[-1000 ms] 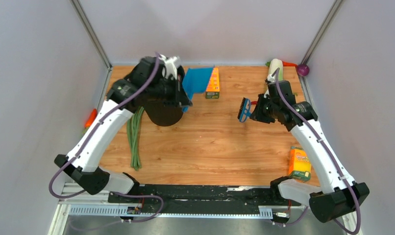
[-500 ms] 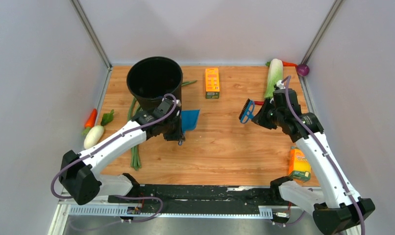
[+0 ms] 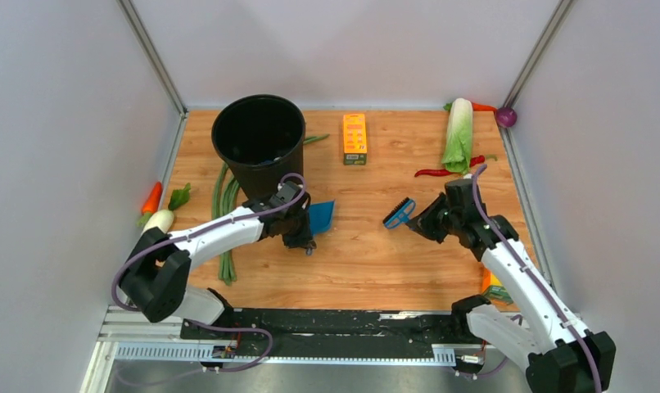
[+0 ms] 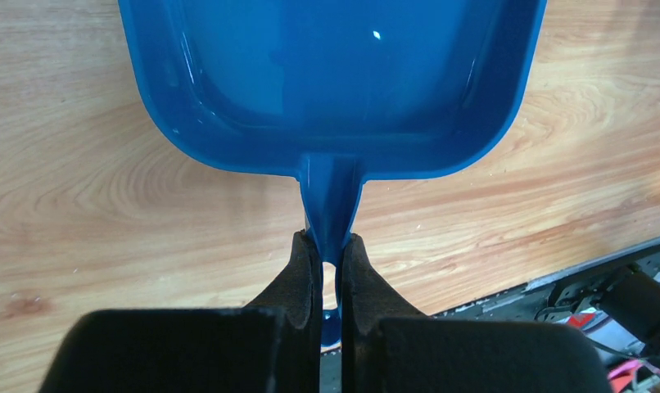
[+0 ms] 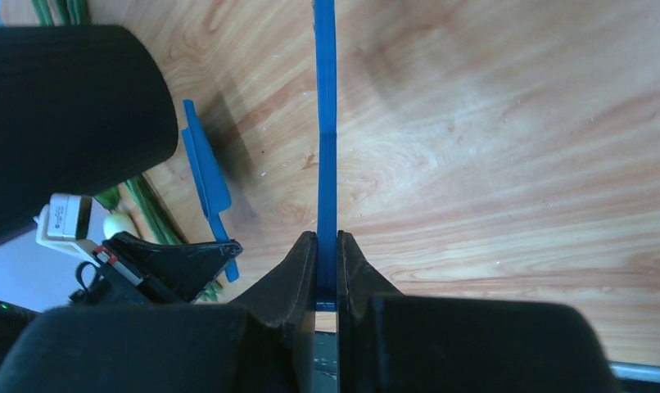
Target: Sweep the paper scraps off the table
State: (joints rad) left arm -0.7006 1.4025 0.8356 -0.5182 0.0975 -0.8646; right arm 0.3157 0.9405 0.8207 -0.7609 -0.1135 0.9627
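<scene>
- Spanning the view, the wooden bench (image 3: 368, 246) shows no red paper scraps.
- At far left stands a black bucket (image 3: 258, 143), its contents unclear.
- Low over the bench, the left hand (image 4: 331, 247) pinches the handle of an empty blue dustpan (image 4: 327, 74).
- Opposite, the right hand (image 5: 327, 246) pinches a blue brush (image 3: 400, 212).
- Sweeping seems finished; the tools await setting down.

Gripping blue dustpan (image 3: 321, 214) with left gripper (image 3: 305, 235), low on table (image 3: 368, 254), near black bucket (image 3: 258, 139). Gripping blue brush (image 3: 399, 213) with right gripper (image 3: 418, 221), well apart from dustpan.
</scene>
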